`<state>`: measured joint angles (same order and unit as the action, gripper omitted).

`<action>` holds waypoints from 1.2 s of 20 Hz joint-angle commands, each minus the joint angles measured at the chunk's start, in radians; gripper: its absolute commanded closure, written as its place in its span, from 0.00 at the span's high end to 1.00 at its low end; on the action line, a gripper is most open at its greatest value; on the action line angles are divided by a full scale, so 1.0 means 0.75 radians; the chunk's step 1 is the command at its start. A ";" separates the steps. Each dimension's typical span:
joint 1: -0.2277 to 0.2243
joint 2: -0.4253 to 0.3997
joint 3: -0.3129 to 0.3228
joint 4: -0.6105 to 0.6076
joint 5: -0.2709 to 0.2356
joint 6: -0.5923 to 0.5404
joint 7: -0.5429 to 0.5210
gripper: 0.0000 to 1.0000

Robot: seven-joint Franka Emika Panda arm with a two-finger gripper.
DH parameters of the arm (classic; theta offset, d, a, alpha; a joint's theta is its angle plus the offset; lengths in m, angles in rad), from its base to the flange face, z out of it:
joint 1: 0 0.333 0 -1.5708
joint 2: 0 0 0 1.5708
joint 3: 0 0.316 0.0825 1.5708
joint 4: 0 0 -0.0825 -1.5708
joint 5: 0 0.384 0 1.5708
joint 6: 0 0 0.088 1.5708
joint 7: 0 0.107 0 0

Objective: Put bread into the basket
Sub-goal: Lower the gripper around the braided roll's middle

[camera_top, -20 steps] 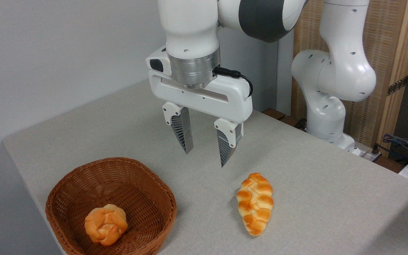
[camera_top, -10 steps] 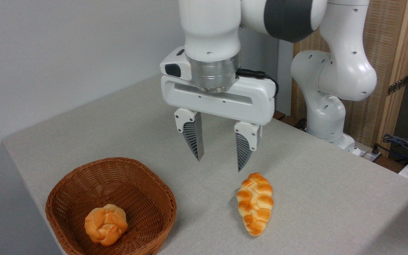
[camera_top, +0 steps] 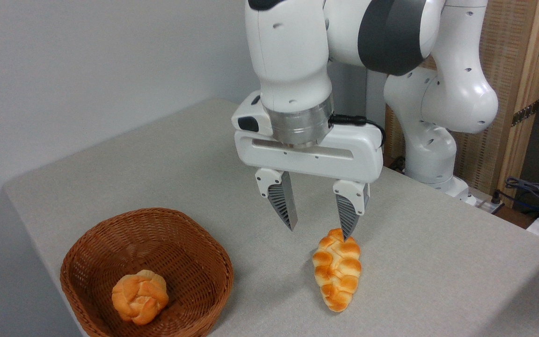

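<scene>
Single fixed cam view. Grey table [camera_top: 428,262], pale wall behind, wood/woven panel at back right.

Gripper [camera_top: 318,234] pointing straight down, jaws apart w/ clear gap between, nothing held. Two ribbed grey fingers [camera_top: 282,206] tapering to points. Right fingertip overlapping far tip of bread [camera_top: 337,269] in pic; contact vs. just above: can't tell. Left fingertip over bare table, just left of loaf's far end.

Bread: long braided loaf, glossy golden-orange w/ cream seams, tapered both ends. Lying flat on table, long axis running roughly toward cam, near end pointing front edge. Outside basket, to its right, well apart from it w/ bare tabletop between.

Basket [camera_top: 84,248]: reddish-brown wicker, shallow, rounded corners, thick rim. Sitting near front-left corner of table, lower edge cut by frame. Inside: small round knotted bun [camera_top: 139,296], orange, resting on basket floor toward front, not touching loaf.

White arm [camera_top: 293,56] coming down from top of frame, silver wrist ring above wide white gripper body, black cable [camera_top: 363,124] plugged at right side of wrist. Arm base & lower joints [camera_top: 438,107] at back right beyond table edge. Bundle of cables [camera_top: 531,189] at far right edge, partly cut off.
</scene>
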<state>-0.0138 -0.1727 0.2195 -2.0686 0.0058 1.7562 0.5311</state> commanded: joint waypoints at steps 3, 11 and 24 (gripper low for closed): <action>-0.006 -0.038 0.006 -0.124 0.074 0.062 -0.007 1.00; -0.006 0.018 0.004 -0.161 0.078 0.154 -0.005 1.00; -0.010 0.089 0.004 -0.163 0.078 0.184 0.018 1.00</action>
<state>-0.0166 -0.1055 0.2188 -2.1879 0.0482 1.8807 0.5367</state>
